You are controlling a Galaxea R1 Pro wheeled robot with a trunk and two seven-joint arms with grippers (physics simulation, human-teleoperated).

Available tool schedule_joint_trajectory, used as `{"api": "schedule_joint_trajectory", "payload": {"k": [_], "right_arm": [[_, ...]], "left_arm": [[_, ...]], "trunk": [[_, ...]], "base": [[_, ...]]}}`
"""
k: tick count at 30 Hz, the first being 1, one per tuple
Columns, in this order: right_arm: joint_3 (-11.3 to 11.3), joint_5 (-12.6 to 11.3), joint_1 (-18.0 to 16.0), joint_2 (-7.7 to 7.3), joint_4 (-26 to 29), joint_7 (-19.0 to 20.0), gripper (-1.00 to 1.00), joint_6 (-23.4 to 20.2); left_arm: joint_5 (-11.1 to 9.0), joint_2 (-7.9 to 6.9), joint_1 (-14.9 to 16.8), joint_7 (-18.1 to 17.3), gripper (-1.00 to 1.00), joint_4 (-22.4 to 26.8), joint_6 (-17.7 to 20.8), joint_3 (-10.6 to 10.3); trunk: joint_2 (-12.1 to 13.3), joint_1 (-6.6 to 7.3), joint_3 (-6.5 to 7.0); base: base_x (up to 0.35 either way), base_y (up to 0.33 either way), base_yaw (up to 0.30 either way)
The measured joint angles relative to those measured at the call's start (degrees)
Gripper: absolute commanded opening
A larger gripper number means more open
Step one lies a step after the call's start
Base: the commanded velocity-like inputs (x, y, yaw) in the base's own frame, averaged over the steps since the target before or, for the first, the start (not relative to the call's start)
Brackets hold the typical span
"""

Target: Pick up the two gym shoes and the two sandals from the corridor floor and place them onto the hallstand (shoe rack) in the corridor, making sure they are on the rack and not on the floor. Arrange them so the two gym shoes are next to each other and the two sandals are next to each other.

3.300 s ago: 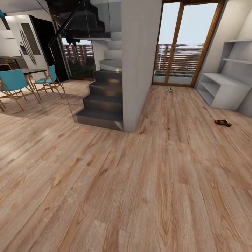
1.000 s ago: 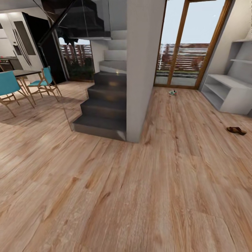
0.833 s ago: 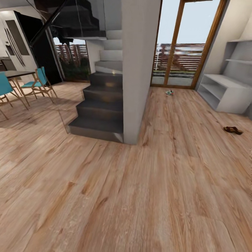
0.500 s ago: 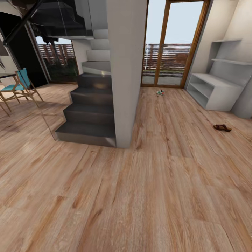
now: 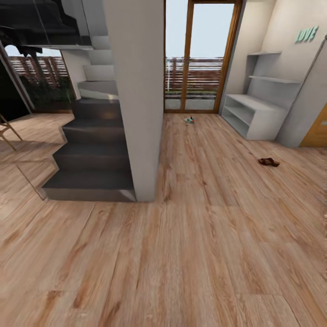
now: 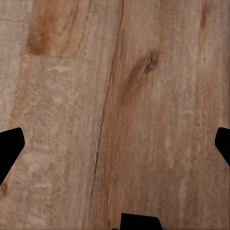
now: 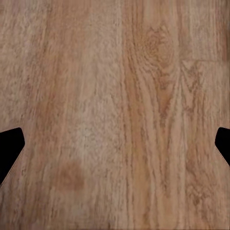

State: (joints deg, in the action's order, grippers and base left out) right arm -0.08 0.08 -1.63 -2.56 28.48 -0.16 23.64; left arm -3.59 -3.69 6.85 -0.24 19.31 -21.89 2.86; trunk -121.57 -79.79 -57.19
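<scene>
The head camera has swung right since the earlier frames, sliding the grey staircase [image 5: 95, 136] leftward and bringing the long low white hallstand [image 5: 254, 119] closer to centre. Both wrist views show the left gripper [image 6: 115, 143] and right gripper [image 7: 115, 143] spread wide, empty, over light wood-plank corridor floor [image 5: 181, 254]. The robot appears to be on its approach. A dark-brown leather sandal [image 5: 269, 161] lies nearest; a white, teal-striped gym shoe [image 5: 189, 120] sits by the glass door. The hallstand's shelves look bare.
</scene>
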Motion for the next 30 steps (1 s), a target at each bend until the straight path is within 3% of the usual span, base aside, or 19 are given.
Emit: {"api": "schedule_joint_trajectory", "payload": {"k": [14, 30], "right_arm": [[0.00, 0.05, 0.00, 0.01, -0.05, 0.00, 1.00, 0.00], [0.00, 0.04, 0.00, 0.01, -0.04, 0.00, 1.00, 0.00]], "left_arm": [[0.00, -0.09, 0.01, 0.08, 1.00, -0.03, 0.01, 0.02], [0.04, -0.04, 0.03, 0.08, 1.00, -0.04, 0.02, 0.01]], "trunk": [[0.00, 0.00, 0.00], [0.00, 0.00, 0.00]], "base": [[0.331, 0.101, -0.265], [0.333, 0.011, -0.265]]}}
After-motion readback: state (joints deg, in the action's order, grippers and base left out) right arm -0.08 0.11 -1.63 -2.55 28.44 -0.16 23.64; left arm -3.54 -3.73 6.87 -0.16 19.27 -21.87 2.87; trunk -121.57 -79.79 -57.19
